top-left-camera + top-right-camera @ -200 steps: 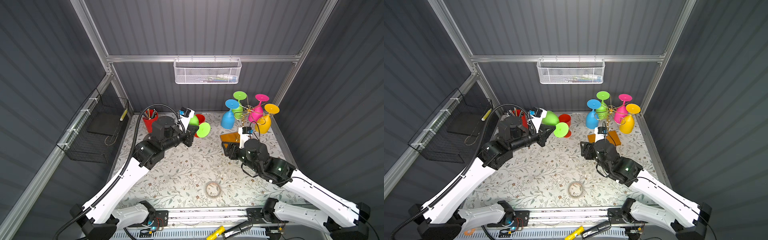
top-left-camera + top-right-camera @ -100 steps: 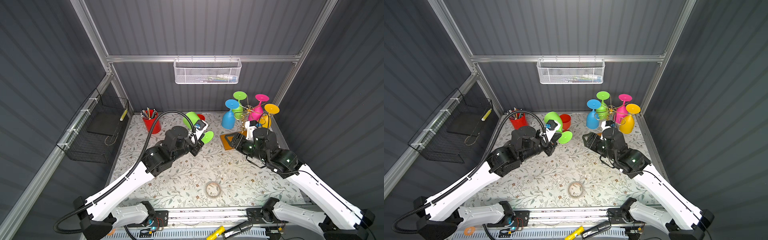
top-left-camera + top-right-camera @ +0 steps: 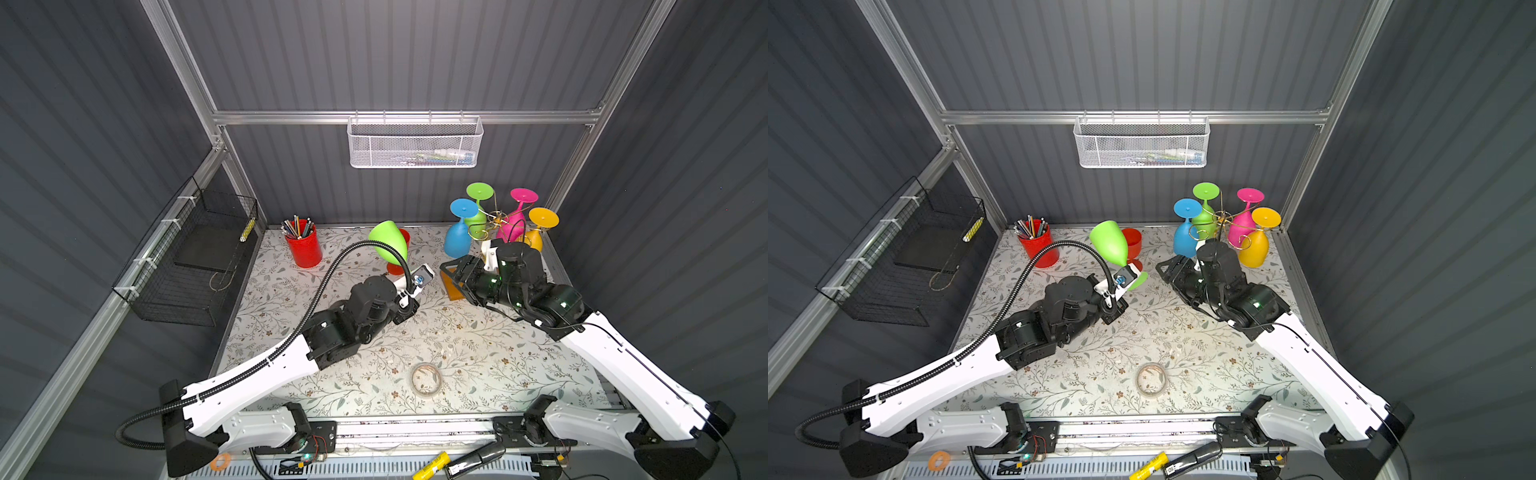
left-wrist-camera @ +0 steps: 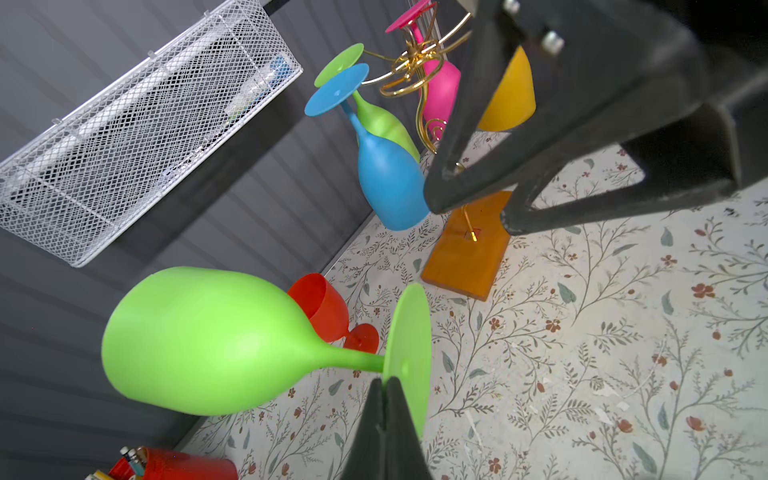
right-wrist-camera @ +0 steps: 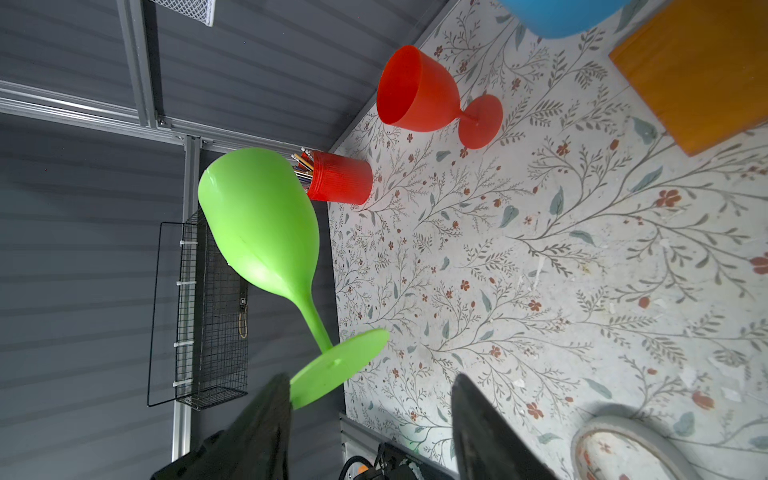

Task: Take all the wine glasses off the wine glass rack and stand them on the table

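Note:
My left gripper point(image 4: 386, 384) is shut on the foot disc of a lime-green wine glass point(image 4: 208, 340), held tilted above the table with its bowl point(image 3: 388, 243) point(image 3: 1108, 243) toward the back wall. The wine glass rack point(image 3: 496, 218) point(image 3: 1223, 218), gold wire on an orange wooden base point(image 4: 465, 257), stands at the back right. Blue point(image 3: 457, 241), green, pink and yellow glasses hang upside down on it. My right gripper point(image 5: 370, 380) point(image 3: 451, 278) is open and empty over the front of the base. In the right wrist view the green glass point(image 5: 262, 224) has its foot beside one finger.
A red wine glass point(image 5: 419, 91) stands upright on the flowered table behind the green one. A red pencil cup point(image 3: 303, 245) is at the back left, a tape roll point(image 3: 426, 378) near the front. A white mesh basket point(image 3: 415, 145) hangs on the back wall, a black wire basket point(image 3: 195, 257) on the left wall.
My left arm has moved the green glass a little and turned it. My right arm swung back toward the rack base, its jaws narrowing slightly.

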Robot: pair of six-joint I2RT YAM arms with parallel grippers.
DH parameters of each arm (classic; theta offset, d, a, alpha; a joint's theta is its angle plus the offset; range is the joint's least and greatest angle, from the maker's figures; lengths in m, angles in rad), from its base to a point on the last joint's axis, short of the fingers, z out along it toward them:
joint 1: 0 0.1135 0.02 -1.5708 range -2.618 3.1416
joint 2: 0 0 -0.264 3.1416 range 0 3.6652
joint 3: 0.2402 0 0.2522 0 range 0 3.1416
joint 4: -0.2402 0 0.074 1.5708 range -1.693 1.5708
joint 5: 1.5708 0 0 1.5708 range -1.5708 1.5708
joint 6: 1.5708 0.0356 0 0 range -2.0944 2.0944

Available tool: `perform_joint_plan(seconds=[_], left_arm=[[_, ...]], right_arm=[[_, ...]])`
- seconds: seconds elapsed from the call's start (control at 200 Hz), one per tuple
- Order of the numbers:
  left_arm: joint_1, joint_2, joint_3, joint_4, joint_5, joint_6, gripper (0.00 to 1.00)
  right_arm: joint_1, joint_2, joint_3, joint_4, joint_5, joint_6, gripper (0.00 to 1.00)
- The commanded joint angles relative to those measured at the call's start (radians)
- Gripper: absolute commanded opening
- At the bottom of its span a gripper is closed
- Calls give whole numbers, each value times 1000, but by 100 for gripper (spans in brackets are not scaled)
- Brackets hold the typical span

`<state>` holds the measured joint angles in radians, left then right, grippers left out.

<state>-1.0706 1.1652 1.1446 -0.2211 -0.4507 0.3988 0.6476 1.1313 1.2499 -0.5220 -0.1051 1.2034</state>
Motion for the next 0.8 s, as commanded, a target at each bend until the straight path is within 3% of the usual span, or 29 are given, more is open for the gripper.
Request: perform_joint_plan(seconds=[0.0,0.09,0.795], left_arm=[[-17,-12,-28,103,-75,97,0],[-37,-4,-60,156,-129,148,0],[-127,40,-146,354,-224,322,0]], right_arm=[[-5,20,19,17,-22,54,63],[-7,23,10,16,-24,83,62],[-28,65,-45,108,-109,212,58]])
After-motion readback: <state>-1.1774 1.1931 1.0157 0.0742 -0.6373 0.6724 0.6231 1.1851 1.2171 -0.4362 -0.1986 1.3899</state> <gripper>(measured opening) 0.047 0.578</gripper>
